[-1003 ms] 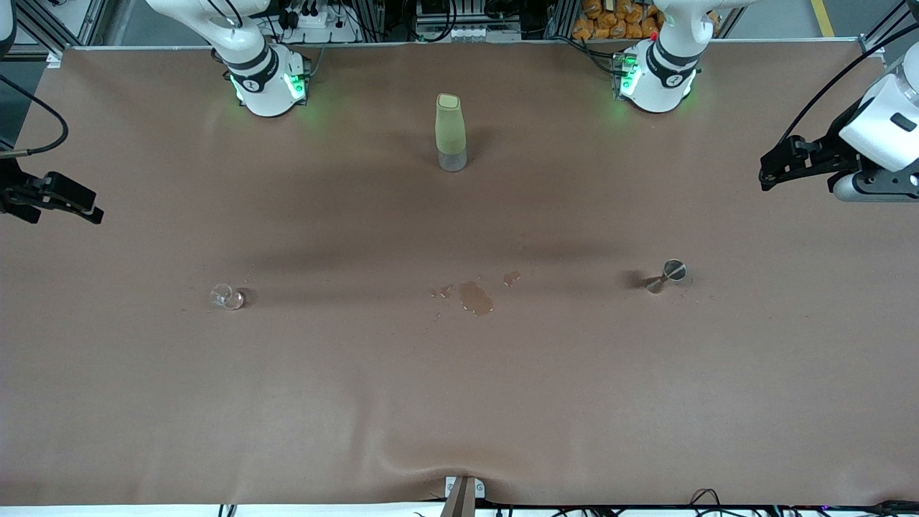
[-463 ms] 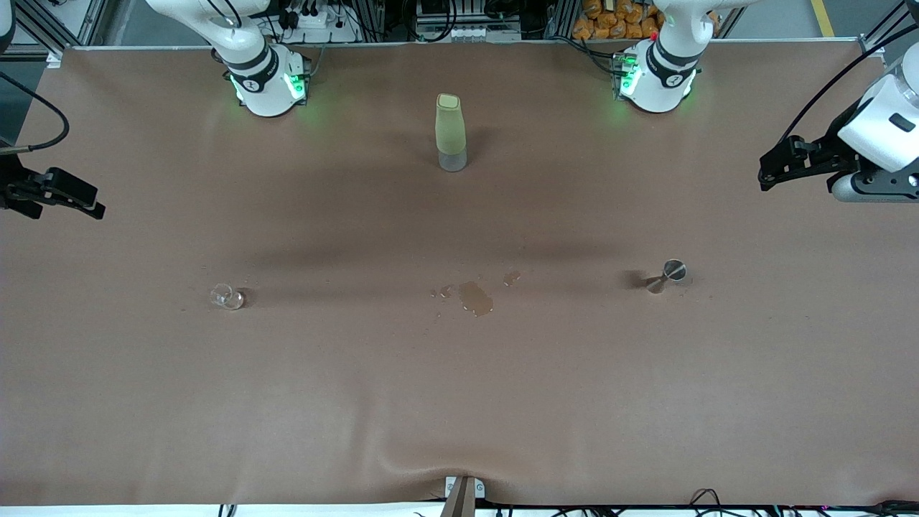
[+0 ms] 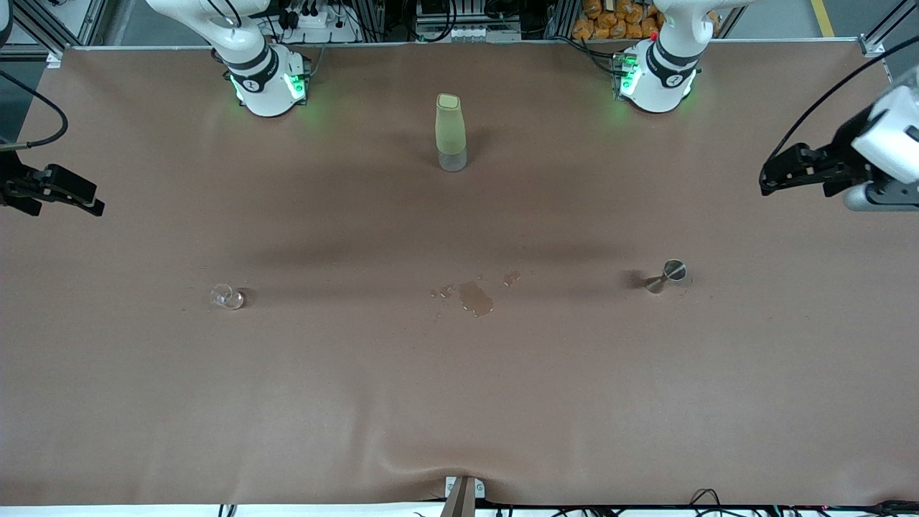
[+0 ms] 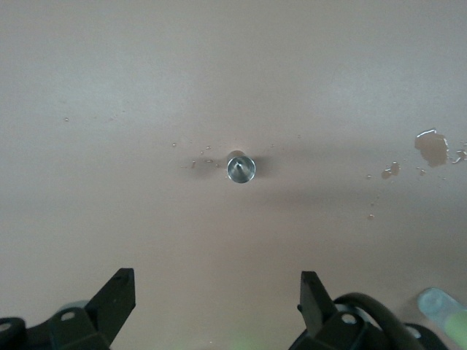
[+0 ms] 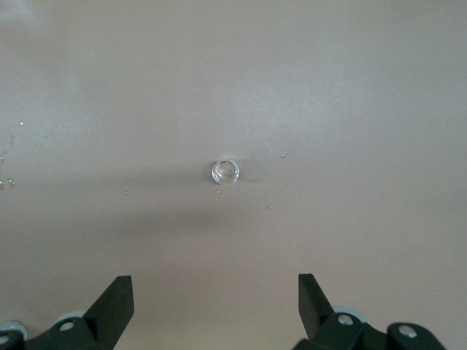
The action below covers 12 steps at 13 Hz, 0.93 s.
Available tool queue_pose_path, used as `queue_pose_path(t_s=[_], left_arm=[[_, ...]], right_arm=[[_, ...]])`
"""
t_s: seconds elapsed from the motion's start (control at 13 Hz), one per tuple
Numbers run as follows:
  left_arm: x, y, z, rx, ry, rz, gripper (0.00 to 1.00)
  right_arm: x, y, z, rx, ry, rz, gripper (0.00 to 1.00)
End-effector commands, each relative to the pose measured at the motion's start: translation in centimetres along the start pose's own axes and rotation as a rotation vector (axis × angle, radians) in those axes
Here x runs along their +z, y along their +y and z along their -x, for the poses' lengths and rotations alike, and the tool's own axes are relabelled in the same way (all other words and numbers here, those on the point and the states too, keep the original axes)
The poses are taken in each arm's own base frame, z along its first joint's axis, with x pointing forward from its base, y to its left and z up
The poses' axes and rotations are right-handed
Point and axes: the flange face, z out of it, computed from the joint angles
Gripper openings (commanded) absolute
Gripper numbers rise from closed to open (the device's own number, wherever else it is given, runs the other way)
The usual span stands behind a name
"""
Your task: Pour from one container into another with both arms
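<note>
A small clear glass point(image 3: 227, 296) stands toward the right arm's end of the table, and shows again as the glass point(image 5: 225, 172) in the right wrist view. A metal jigger point(image 3: 668, 275) stands toward the left arm's end; the left wrist view looks down into the jigger point(image 4: 240, 168). My left gripper point(image 3: 767, 179) hangs open over the table's edge at its own end, holding nothing; its open jaws point(image 4: 217, 292) are bare. My right gripper point(image 3: 95, 205) hangs open and bare over the table's edge at its end, as the right wrist view point(image 5: 216, 295) confirms.
A tall pale-green bottle point(image 3: 450, 133) with a clear base stands between the two arm bases. A small spill of liquid point(image 3: 475, 296) with drops around it lies on the brown table cover point(image 3: 459, 402), between glass and jigger.
Both grippers have stayed nearly in place, still open. Glass, jigger and bottle have not moved.
</note>
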Motion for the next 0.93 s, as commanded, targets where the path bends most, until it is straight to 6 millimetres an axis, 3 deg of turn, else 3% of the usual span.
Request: queue_pose_path(t_s=[0.0,0.23,0.39,0.62,0.77,0.85], left_arm=[[1.4,-3.9,0.0,0.094,-0.027,0.066,1.0],[4.7,-8.9,0.4,0.132,-0.026,0.256,1.0],[8.3,-11.8,0.6,0.259,0.008,0.323,1.0],[15.2,-16.9,0.7,0.434,0.049,0.506,1.0],[20.9,-20.7,-0.1,0.545,0.084,0.637,1.0],[24.5,-21.6,-0.5,0.615,0.108,0.718,1.0]], right_arm=[[-1.6,-0.4,1.5,-0.018,-0.006,-0.006,1.0],[-2.2,-0.2,2.6,-0.043,-0.023,-0.01,1.0],[-1.7,0.5,3.8,-0.118,-0.042,-0.017,1.0],[-1.1,1.9,4.4,-0.198,-0.075,-0.027,1.0],[-0.9,1.9,4.4,-0.24,-0.087,-0.017,1.0],[-0.5,2.1,4.3,-0.376,-0.098,-0.022,1.0]])
